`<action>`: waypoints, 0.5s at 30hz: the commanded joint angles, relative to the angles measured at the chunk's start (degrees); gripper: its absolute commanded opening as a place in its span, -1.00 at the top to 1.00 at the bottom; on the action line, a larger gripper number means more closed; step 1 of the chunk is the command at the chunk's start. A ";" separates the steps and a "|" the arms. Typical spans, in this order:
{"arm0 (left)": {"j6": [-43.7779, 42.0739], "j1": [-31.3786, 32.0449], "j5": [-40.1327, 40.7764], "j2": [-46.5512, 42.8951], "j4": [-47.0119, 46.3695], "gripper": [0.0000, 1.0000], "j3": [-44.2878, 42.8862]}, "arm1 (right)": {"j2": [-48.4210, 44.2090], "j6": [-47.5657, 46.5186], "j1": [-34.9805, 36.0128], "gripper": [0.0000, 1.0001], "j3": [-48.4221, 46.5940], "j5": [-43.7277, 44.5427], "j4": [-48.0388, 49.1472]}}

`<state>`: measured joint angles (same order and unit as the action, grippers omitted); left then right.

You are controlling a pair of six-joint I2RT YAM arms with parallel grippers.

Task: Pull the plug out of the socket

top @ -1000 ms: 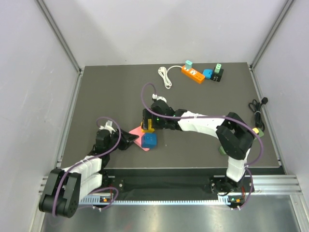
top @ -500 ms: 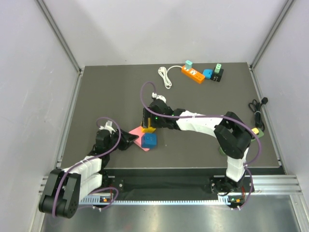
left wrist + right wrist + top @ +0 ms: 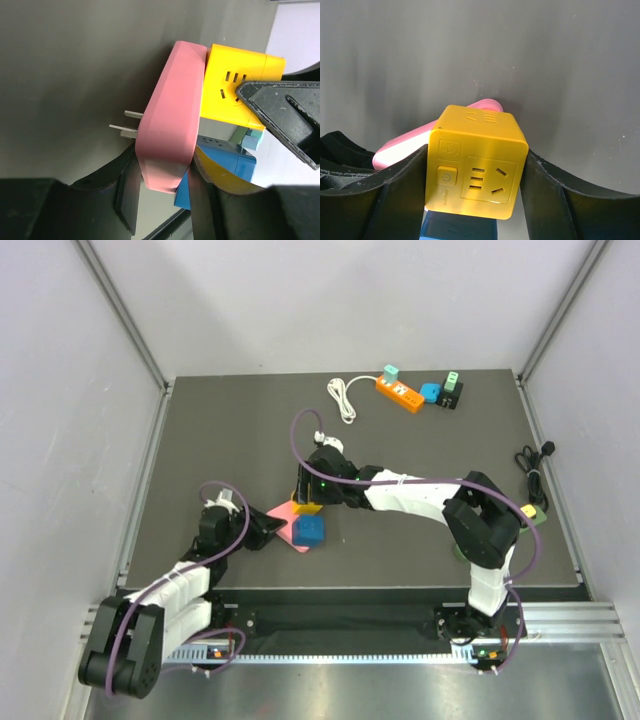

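Plug point(image 3: 167, 115), pink, sits clamped in the left pincer point(image 3: 160, 187), touching the yellow socket cube point(image 3: 477, 160) clamped in the right pincer point(image 3: 475, 192).

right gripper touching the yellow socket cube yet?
Touching. In the right wrist view, the right gripper has both fingers pressed flush against opposite sides of the yellow socket cube, with no gap on either side.
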<state>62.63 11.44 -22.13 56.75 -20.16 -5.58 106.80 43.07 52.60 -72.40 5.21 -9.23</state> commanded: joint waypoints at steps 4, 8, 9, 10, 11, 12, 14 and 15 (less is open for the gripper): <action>-3.22 -0.28 13.42 -1.90 18.66 1.00 -0.31 | -4.23 -4.40 -0.39 1.00 -1.86 0.24 -0.96; -3.83 -0.28 15.62 -4.28 19.89 1.00 0.14 | -5.55 -4.40 -0.92 1.00 -1.25 -1.61 -1.14; -4.01 -0.28 15.71 -4.63 19.90 1.00 0.14 | -5.73 -4.40 -0.92 1.00 -1.25 -1.78 -1.05; -4.01 -0.28 15.89 -4.98 19.90 1.00 0.22 | -5.99 -4.40 -1.01 1.00 -1.08 -2.22 -1.22; -3.83 -0.28 15.98 -4.98 19.81 1.00 0.22 | -6.08 -4.22 -1.18 1.00 -0.99 -2.57 -1.22; -3.83 -0.28 15.98 -4.98 19.81 1.00 0.22 | -6.34 -3.96 -1.44 1.00 -0.90 -3.01 -1.22; -3.66 -0.28 16.06 -4.72 19.81 1.00 0.22 | -7.13 -3.70 -1.97 1.00 -0.20 -4.42 -0.61; -3.48 -0.28 15.98 -4.89 19.55 1.00 0.40 | -7.75 -3.43 -2.23 1.00 0.06 -4.68 -0.44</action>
<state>60.90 12.34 -18.52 50.76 -11.38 -6.85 106.69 42.70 51.66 -72.34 2.04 -9.47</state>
